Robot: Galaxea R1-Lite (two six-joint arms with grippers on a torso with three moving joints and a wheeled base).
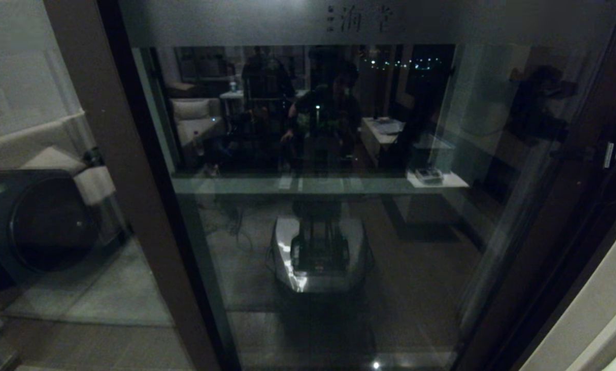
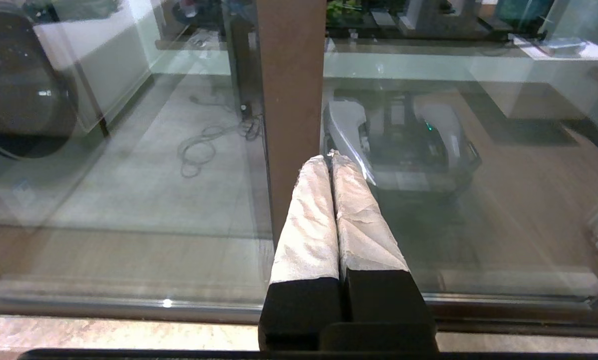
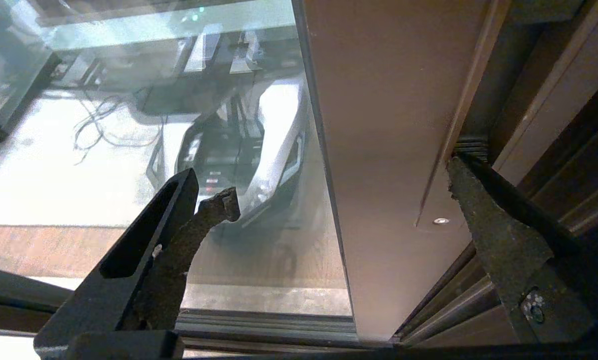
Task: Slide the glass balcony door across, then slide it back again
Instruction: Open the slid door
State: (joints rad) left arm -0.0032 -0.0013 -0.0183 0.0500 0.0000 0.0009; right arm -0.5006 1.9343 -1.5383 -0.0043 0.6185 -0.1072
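Observation:
The glass balcony door [image 1: 313,154] fills the head view, with a frosted band [image 1: 266,20] on top and dark brown stiles left [image 1: 127,180] and right [image 1: 555,206]. No handle shows. My left gripper [image 2: 330,157] is shut, its white-wrapped fingers [image 2: 309,220] pressed together. Their tips sit at the glass-side edge of the left stile [image 2: 291,100]; contact is unclear. My right gripper [image 3: 339,185] is open and straddles the right stile [image 3: 389,125]. One finger [image 3: 218,202] is before the glass, the other [image 3: 479,210] by the jamb. Only my right gripper shows, dimly, in the head view.
A dark round washing-machine door [image 1: 45,221] sits behind the left pane. The robot's base [image 1: 318,252] is reflected in the glass. The floor track [image 3: 268,325] runs below the door. A pale wall edge [image 1: 596,309] stands at the right, and cables [image 2: 203,145] lie beyond the glass.

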